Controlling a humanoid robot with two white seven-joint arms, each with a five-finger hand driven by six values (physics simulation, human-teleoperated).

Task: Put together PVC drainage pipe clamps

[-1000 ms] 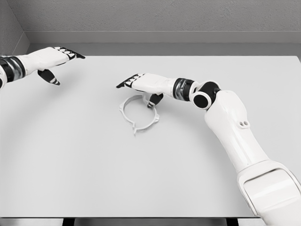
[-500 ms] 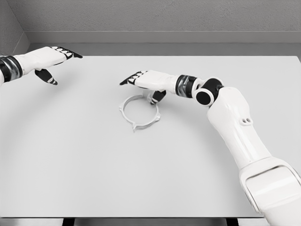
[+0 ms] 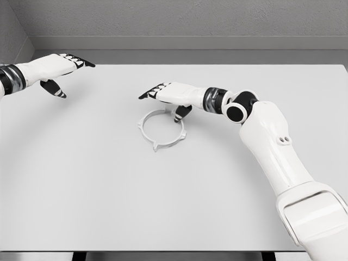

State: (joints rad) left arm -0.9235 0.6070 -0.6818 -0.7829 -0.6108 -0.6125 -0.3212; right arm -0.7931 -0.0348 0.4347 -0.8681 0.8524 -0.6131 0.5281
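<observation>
Nearest to us, our right arm reaches in from the lower right across the pale desk (image 3: 109,190). Just below and in front of our right hand (image 3: 169,97) lies the pipe clamp ring (image 3: 161,129), flat on the desk, a thin pale hoop with small lugs on its rim. The hand hangs over the ring's far edge with fingers stretched out and grasping nothing; the thumb dips down toward the far-right part of the rim, though we cannot tell whether it touches. We judge that we are at the put-down and release step, with the ring just lowered onto the desk. Next we would need to draw the right hand away and leave the ring on the desk. Farther off, well apart to the left, our left hand (image 3: 57,68) hovers released, holding nothing.
</observation>
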